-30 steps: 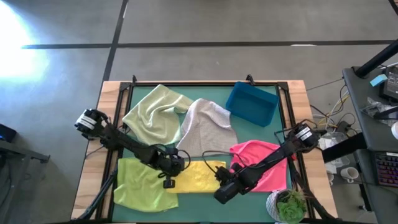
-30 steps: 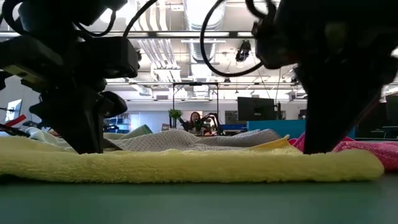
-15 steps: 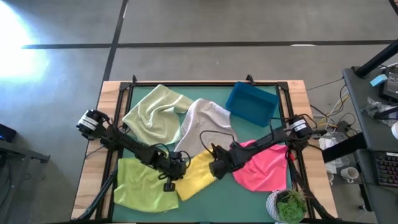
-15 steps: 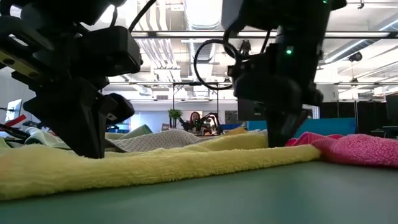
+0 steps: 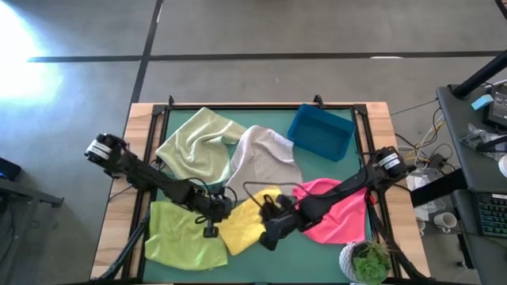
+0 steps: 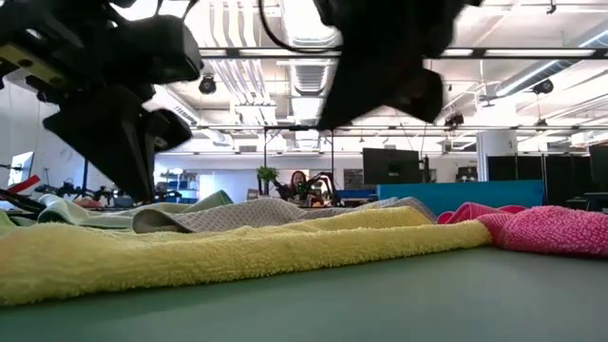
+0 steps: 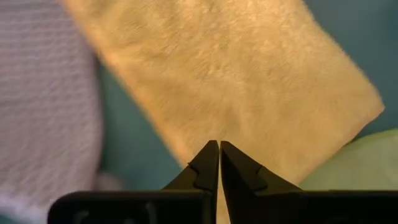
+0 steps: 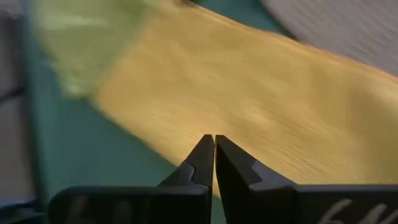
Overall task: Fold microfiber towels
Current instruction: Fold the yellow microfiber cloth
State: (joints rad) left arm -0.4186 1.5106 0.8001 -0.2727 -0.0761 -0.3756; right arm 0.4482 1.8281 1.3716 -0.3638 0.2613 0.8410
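The yellow towel lies folded into a compact, oblong pad near the front edge of the green surface, set at a slant. Its pile looks thick and fuzzy in the low view, where it stretches as a long, low band across the foreground. The lime green towel lies flat at the front left corner, just beside the yellow one. The hot pink towel sits rumpled toward the front right. The light grey towel, with a waffle-like weave, lies in the middle, overlapping the pale green towel, which is bunched toward the back left. A blue bin stands at the back right.

The left end effector hangs at the yellow towel's left edge; in its wrist view the 2 fingers are pressed together with nothing between them, above the yellow cloth. The right end effector is over the yellow towel's right edge, its fingers likewise pressed together and holding nothing.
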